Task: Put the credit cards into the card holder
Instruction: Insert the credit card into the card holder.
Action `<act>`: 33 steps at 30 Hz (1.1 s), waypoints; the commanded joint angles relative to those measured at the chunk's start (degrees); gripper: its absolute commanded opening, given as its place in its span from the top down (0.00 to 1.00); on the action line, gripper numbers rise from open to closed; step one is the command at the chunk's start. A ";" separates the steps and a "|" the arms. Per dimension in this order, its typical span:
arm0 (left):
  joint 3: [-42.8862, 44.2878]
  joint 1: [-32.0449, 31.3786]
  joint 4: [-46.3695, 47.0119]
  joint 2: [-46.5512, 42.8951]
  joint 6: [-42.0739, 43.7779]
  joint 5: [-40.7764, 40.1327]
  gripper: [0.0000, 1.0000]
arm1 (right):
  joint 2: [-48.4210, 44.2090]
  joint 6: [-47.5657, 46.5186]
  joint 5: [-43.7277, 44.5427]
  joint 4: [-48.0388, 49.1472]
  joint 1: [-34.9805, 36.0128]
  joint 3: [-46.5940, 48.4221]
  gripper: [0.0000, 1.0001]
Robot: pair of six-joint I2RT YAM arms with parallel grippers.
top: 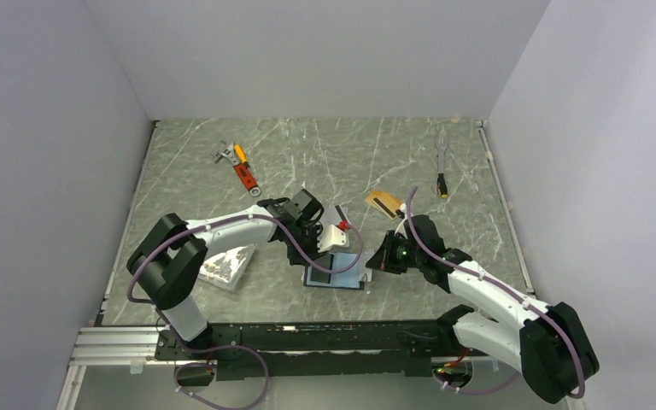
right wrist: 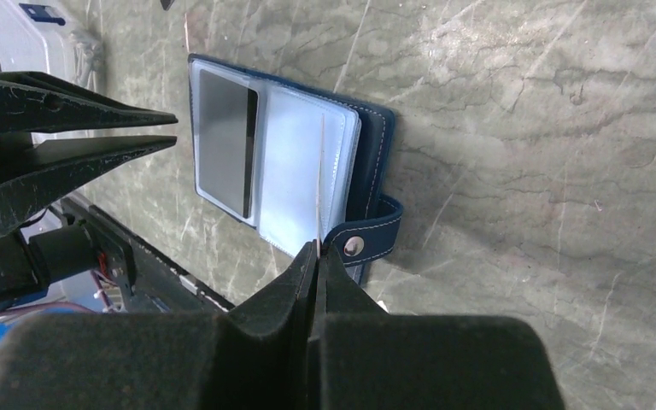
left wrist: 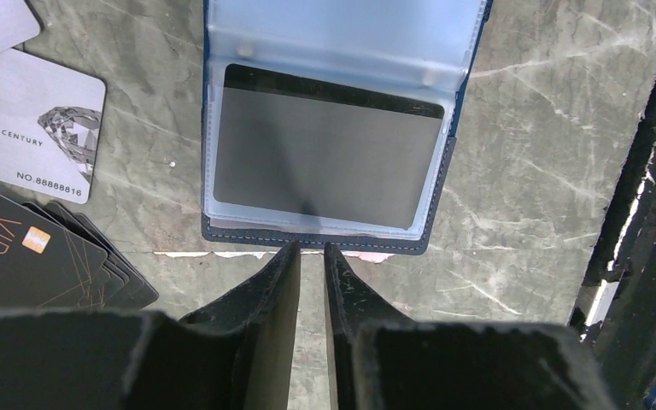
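The navy card holder lies open on the table. A silver-grey credit card with a black stripe sits in its clear pocket. My left gripper hovers at the holder's left end, its jaws a narrow gap apart with nothing between them. My right gripper is shut on a thin clear pocket leaf, which stands edge-on beside the snap tab. A silver VIP card and fanned black cards lie behind the holder. An orange-gold card lies further back.
A clear plastic box of small parts rests at the left by the left arm. An orange-handled tool and pliers lie toward the back. The black front rail runs close to the holder.
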 commanded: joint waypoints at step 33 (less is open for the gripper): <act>-2.46 -2.24 1.44 1.92 2.49 -7.33 0.88 | 1.03 0.24 2.73 4.48 1.38 -2.64 1.00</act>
